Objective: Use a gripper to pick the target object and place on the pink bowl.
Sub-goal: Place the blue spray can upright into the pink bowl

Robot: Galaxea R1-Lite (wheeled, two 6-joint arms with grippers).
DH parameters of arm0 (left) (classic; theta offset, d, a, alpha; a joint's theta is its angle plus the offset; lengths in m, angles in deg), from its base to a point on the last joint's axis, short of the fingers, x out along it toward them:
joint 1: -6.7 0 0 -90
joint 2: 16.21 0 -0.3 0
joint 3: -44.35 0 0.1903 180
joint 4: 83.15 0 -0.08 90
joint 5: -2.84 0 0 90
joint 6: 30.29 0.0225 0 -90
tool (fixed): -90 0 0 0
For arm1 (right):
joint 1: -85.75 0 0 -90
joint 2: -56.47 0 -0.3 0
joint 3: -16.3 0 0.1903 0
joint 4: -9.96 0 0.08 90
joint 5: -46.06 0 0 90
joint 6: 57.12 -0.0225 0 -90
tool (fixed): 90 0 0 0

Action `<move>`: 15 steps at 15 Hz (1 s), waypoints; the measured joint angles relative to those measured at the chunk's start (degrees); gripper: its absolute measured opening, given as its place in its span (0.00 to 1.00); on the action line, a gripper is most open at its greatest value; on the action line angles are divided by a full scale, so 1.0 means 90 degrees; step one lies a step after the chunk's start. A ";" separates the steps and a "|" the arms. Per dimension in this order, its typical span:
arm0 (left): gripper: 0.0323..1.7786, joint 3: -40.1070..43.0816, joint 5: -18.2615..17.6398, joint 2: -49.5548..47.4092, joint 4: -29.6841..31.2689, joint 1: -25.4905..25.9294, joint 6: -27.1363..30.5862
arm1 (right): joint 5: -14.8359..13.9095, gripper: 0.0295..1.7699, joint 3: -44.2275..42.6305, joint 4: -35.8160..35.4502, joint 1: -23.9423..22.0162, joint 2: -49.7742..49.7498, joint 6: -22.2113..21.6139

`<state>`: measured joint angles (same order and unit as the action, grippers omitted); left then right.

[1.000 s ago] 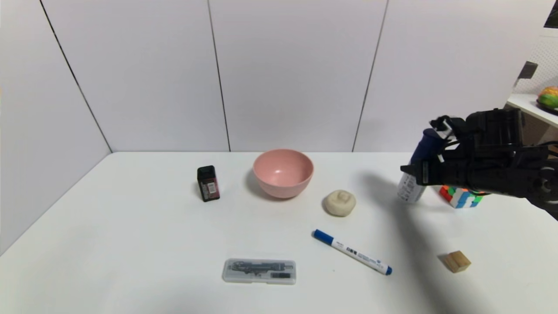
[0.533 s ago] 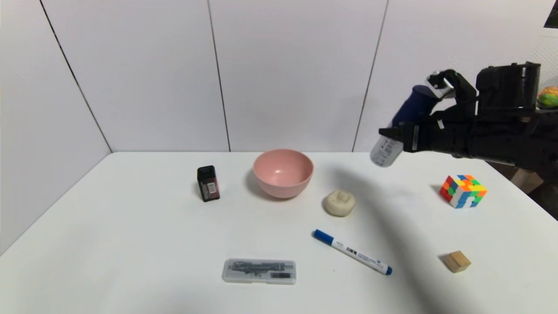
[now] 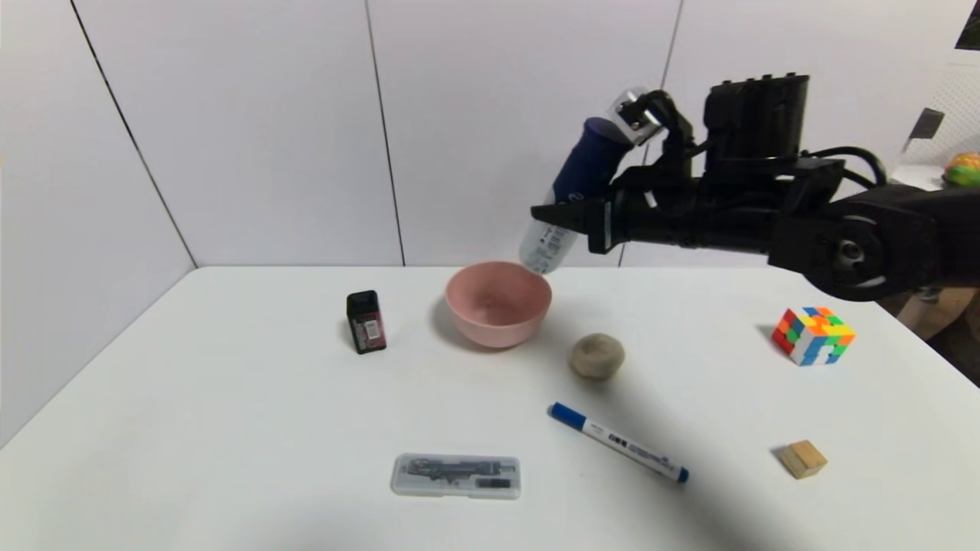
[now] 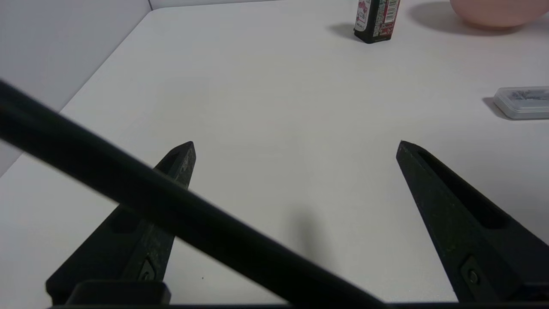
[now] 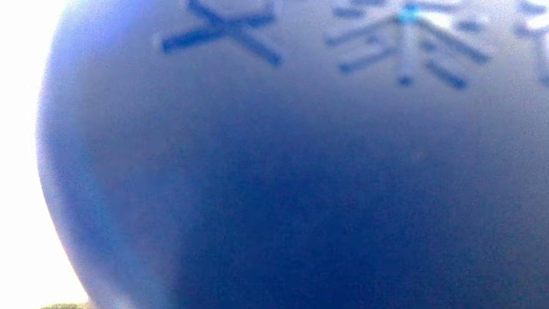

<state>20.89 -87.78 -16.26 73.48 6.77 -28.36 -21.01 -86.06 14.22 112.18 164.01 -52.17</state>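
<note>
Little legible text (bottle (image 3: 570, 191) print blurred)

Robot test booth in a lab

A plain white table (image 3: 230, 398) boxed in by bare white wall panels (image 3: 521, 130) carries unrelated small items: a multicoloured puzzle cube (image 3: 813, 335), a small wooden block (image 3: 801, 459), a clear plastic case (image 3: 455, 476).

One white table (image 3: 230, 428) carries the things. There is one pink bowl (image 3: 498, 304), one dark blue and white bottle (image 3: 570, 195), one small black box (image 3: 365, 321), one beige lump (image 3: 596, 356), one blue-capped marker pen (image 3: 617, 442), one clear plastic case (image 3: 455, 475), one colourful puzzle cube (image 3: 813, 335) and one small wooden block (image 3: 801, 459). Two robot grippers show: the right gripper (image 3: 570, 218) and the left gripper (image 4: 296, 148).
</note>
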 joint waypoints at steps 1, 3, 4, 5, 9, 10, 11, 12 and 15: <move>0.95 0.0000 0.0000 0.0000 0.0000 0.0000 -0.0003 | 0.0003 0.45 -0.0214 0.0000 0.0076 0.0261 0.0096; 0.95 0.0000 0.0003 0.0000 0.0000 0.0000 -0.0003 | 0.0003 0.45 -0.0634 0.0001 0.0146 0.0803 0.0267; 0.95 0.0000 0.0003 0.0000 0.0000 0.0000 0.0000 | 0.0003 0.45 -0.0848 0.0000 0.0150 0.1078 0.0316; 0.95 0.0000 0.0003 0.0000 0.0000 0.0000 -0.0003 | 0.0003 0.45 -0.1025 0.0000 0.0153 0.1311 0.0378; 0.95 0.0000 0.0003 0.0000 0.0000 0.0000 0.0000 | 0.0024 0.45 -0.1550 -0.0003 0.0135 0.2034 0.0784; 0.95 0.0000 0.0003 0.0000 0.0000 0.0000 0.0000 | 0.0061 0.45 -0.1581 0.0000 0.0131 0.2148 0.0889; 0.95 0.0000 0.0003 0.0000 0.0000 0.0000 -0.0003 | 0.0137 0.45 -0.1598 0.0004 0.0126 0.2227 0.0956; 0.95 0.0000 0.0000 0.0000 0.0000 0.0000 0.0000 | 0.0209 0.45 -0.1608 0.0001 0.0122 0.2282 0.1027; 0.95 0.0000 0.0000 0.0000 0.0000 0.0000 -0.0003 | 0.0447 0.45 -0.1596 0.0068 0.0083 0.2368 0.1355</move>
<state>20.89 -87.78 -16.26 73.48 6.77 -28.38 -16.99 -100.42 14.83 112.92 185.32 -39.98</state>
